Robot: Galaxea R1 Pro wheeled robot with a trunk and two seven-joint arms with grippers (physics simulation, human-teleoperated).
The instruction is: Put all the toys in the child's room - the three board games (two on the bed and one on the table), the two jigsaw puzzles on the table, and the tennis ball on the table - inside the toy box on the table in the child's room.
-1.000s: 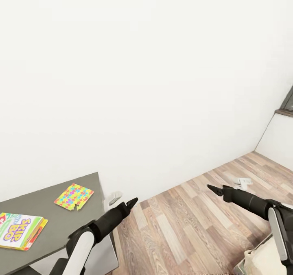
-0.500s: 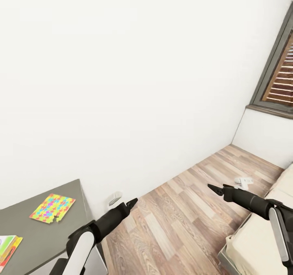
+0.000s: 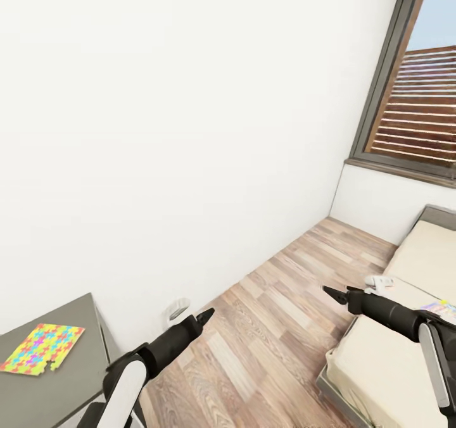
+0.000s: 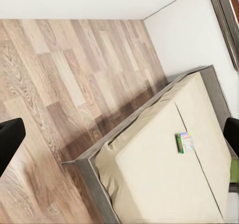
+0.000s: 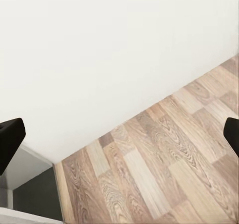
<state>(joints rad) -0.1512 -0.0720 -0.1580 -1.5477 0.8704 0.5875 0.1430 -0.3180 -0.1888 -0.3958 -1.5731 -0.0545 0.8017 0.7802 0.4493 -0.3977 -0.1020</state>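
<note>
Compared with a second ago, a view swung round toward the window (image 3: 415, 80): the Skip-Bo box gone out of the head picture, the jigsaw puzzle (image 3: 42, 349) slid down to the 8 o'clock corner, the bed (image 3: 405, 327) now spread across the 4 o'clock side where only a scrap of it showed before. Both arms in the same pose in the picture as earlier, so a turn of the camera and not of the things. Left gripper (image 3: 206, 316) held out over the wooden floor (image 3: 266, 327), black tips close to a point in the head view, yet in the left wrist view one dark finger at each side edge with a broad gap between, so jaws spread and holding nothing. Right gripper (image 3: 329, 292) the same: pointed forward over the floor beside the bed, dark tips far apart at the edges of its wrist view, jaws spread and bare. Puzzle flat on the dark-grey bench (image 3: 76, 377), well apart from the left gripper, toward 8 o'clock of it. On the bed, a board game (image 4: 184, 142), small and colourful, lying flat on the cream mattress; in the head view a colourful corner at 3 o'clock, just behind the right arm. Small white piece just above the right gripper, part of the arm.
</note>
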